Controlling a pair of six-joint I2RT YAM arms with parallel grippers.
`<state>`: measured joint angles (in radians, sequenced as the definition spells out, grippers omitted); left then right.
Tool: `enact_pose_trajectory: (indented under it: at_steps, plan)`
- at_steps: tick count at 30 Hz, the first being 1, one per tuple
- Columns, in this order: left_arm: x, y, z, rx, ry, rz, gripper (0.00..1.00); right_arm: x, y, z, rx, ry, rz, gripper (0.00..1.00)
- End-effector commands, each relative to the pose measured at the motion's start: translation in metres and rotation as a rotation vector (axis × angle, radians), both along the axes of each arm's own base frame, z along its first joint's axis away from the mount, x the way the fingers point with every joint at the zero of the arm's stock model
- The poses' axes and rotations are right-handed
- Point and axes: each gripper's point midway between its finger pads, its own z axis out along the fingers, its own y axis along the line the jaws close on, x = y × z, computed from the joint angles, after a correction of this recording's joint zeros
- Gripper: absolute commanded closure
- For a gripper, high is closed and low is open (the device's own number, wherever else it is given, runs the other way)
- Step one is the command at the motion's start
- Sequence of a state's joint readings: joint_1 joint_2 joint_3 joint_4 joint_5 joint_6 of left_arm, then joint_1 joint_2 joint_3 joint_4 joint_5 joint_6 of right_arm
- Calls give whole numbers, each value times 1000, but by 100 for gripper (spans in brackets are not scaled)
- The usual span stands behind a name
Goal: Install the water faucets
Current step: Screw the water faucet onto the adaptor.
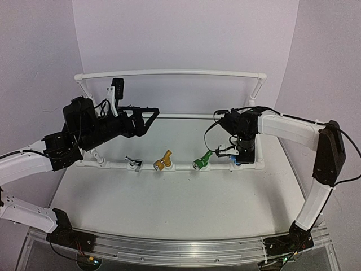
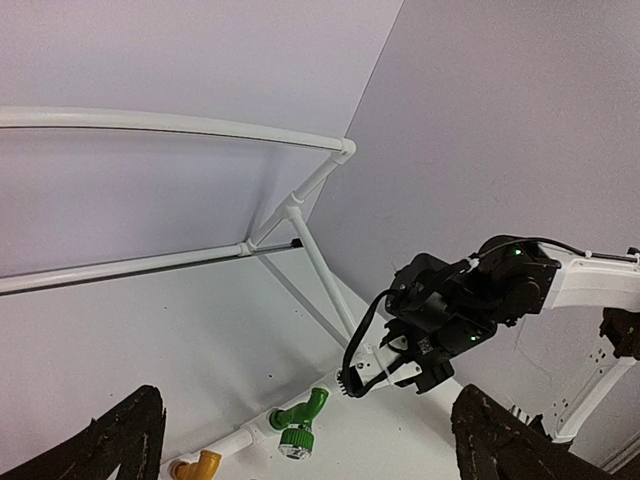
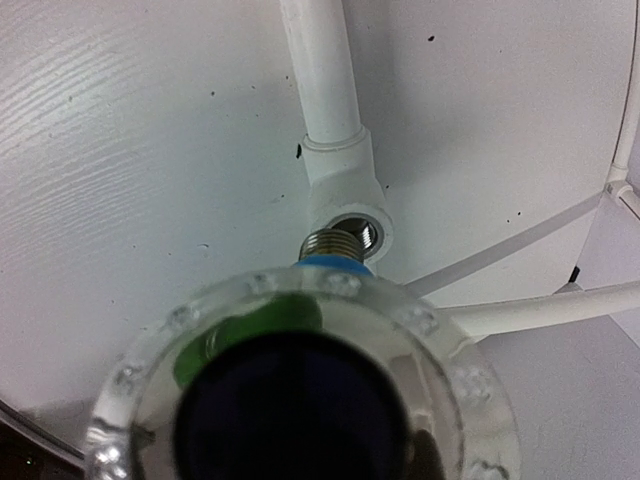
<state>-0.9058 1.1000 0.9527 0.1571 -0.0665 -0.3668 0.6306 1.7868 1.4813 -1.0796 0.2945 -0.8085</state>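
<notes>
Three water faucets sit along the front rail of the white pipe frame [image 1: 169, 73]: silver [image 1: 133, 163], yellow [image 1: 162, 161] and green [image 1: 201, 160]. The blue faucet [image 3: 300, 390] fills the right wrist view. Its threaded metal end [image 3: 338, 243] sits at the mouth of the white fitting's threaded hole [image 3: 362, 232]. My right gripper [image 1: 238, 155] points down over the rail's right end, shut on the blue faucet, with its fingers hidden behind it. My left gripper [image 1: 151, 117] hangs above the table's left half, open and empty. Its dark fingers [image 2: 120, 445] frame the green faucet [image 2: 298, 420] far below.
The frame's back rail [image 1: 186, 116] and raised top bar span the table. A black camera mount [image 1: 117, 88] stands on my left arm's wrist. Purple walls close in on three sides. A metal rail [image 1: 180, 245] runs along the near edge.
</notes>
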Motion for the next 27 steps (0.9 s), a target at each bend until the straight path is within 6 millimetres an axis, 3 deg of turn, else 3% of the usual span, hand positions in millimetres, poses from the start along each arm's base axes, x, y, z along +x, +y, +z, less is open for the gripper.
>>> enact_pose_trajectory:
  at_steps: [1,27]
  plan:
    - [-2,12,17,-34,-34,28,0,12,-13,6,-106,-34,-10,100]
    - [-3,16,19,-34,-41,36,0,16,-14,-24,-143,-27,28,100]
